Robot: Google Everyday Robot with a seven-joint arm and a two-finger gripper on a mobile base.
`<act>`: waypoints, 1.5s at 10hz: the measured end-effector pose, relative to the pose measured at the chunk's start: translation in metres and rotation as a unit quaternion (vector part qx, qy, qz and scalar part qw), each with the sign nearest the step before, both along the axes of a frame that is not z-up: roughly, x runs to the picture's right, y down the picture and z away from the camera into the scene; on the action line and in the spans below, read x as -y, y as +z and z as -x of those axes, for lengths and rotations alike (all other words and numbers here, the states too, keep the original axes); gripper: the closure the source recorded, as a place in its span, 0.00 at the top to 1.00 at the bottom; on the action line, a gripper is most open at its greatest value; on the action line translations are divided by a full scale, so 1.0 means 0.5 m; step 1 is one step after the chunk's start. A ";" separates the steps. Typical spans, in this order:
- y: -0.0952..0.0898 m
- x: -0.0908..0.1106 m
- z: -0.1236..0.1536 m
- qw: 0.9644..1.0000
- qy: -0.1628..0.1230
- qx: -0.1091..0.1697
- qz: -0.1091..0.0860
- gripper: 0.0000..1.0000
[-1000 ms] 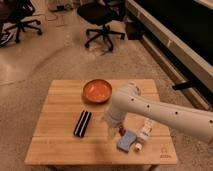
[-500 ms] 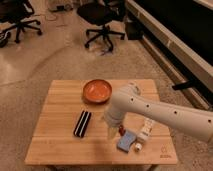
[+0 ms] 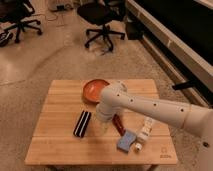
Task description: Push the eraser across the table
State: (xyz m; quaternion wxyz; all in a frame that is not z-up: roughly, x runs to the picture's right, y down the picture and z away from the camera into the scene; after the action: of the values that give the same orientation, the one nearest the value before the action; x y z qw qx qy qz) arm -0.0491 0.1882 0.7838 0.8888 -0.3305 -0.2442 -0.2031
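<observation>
The eraser (image 3: 82,123), a black oblong block with two pale stripes, lies on the light wooden slatted table (image 3: 60,100), left of its middle, with its long side running front to back. My white arm reaches in from the right and bends down over the table's middle. My gripper (image 3: 102,126) points down just to the right of the eraser, a small gap away from it. The arm's wrist hides its tip.
An orange bowl (image 3: 93,90) sits at the back middle, behind the arm. A small reddish-brown thing (image 3: 118,124) lies right of the gripper. A blue sponge-like block (image 3: 127,141) and a small white object (image 3: 144,134) lie at the front right. Office chairs (image 3: 102,20) stand on the floor beyond.
</observation>
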 end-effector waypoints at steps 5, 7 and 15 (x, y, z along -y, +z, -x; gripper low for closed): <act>0.066 -0.032 0.013 0.999 -0.020 -0.009 0.026 0.65; 0.074 -0.034 0.046 0.999 -0.031 0.001 0.029 0.65; 0.085 -0.033 0.171 0.997 -0.054 0.043 0.036 0.65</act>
State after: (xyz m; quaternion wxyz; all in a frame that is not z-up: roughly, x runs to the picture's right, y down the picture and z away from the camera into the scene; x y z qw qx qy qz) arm -0.1345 0.2047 0.8264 0.8525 -0.3659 -0.2714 -0.2563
